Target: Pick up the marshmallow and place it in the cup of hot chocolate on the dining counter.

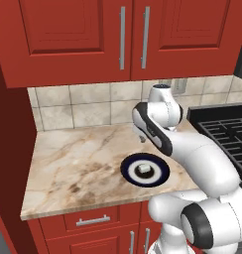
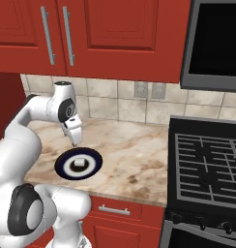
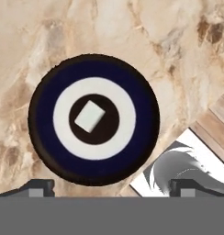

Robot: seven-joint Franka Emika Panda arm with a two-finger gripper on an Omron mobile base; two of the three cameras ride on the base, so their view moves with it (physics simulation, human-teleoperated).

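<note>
The desk [image 1: 78, 163] is a slab of veined beige marble over red drawers, with a tiled wall behind it, red cupboards above and a black stove at its 3 o'clock side. This is the narrow worktop, not the dining counter, and no cup of hot chocolate stands on it.

Near the front edge of the desk lies the plate [image 3: 54, 151], round and dark blue with a white ring and a dark centre. In the right base view it sits at about 6 o'clock from the gripper; in the left base view, also at about 6 o'clock.

The arm reaches over the desk with the gripper [image 2: 75, 141] pointing down, well above the plate and clear of it. Its two tips [image 3: 38, 187] stand far apart at the bottom of the hand view, released and holding nothing.

The marshmallow [image 3: 89, 116] rests in the dark centre of the plate, a tiny white squarish block. In the hand view it lies toward 12 o'clock, a little to the 11 o'clock side of the midline between the tips, and its slightly longer side runs from 1 o'clock to 7 o'clock. Judging from this, the coming descent needs a short shift toward the plate's centre, and perhaps a small wrist turn so the tips close across the block's flat faces
</note>
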